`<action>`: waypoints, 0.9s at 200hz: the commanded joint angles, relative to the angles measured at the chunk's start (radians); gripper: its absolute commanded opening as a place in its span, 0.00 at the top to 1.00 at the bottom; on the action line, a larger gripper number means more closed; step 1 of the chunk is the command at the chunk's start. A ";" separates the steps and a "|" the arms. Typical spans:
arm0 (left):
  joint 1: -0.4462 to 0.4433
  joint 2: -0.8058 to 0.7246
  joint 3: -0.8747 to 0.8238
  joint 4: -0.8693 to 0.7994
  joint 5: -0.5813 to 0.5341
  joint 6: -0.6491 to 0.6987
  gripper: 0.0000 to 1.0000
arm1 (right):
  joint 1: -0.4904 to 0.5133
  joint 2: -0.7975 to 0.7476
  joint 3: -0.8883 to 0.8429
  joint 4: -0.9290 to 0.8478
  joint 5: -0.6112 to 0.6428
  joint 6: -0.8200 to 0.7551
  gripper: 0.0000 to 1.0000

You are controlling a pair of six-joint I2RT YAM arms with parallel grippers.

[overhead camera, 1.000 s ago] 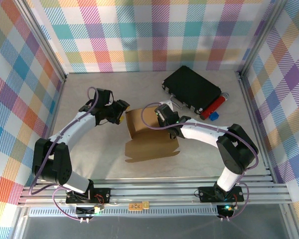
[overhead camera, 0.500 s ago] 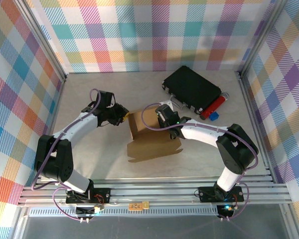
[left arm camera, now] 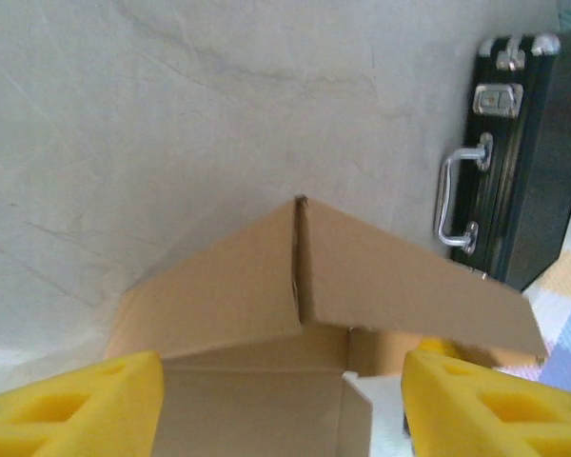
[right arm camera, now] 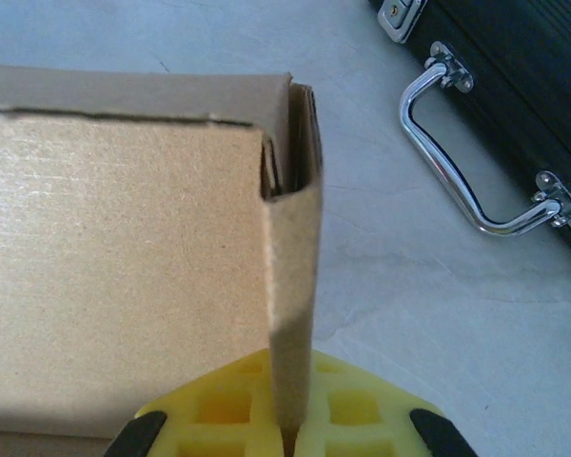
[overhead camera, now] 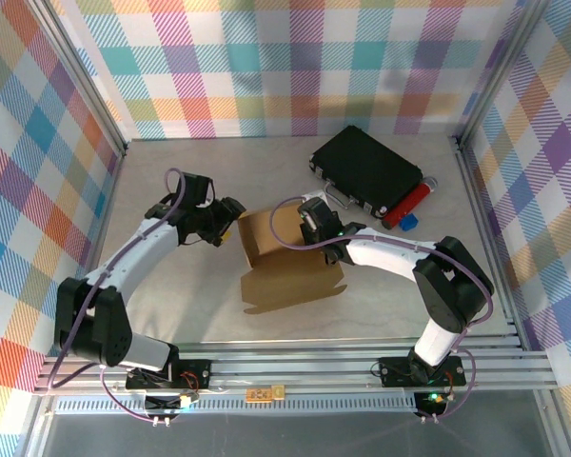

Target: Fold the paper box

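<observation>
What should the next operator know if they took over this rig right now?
Left gripper: open, at the left side of the paper box, gripping nothing.
Right gripper: shut on the box's upright right wall.
Box: mid-table, beside the black case.
Done: the back and side walls stand up.
Left: one large panel lies flat toward the arms; it probably has to fold over, with any loose flaps tucked in first.

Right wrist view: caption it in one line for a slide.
Right gripper pinches an upright side wall of the paper box, with the black case beside it.
</observation>
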 commanded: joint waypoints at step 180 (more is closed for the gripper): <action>-0.197 0.171 -0.066 -0.059 -0.182 0.327 0.51 | -0.040 0.060 0.072 -0.045 -0.144 -0.054 1.00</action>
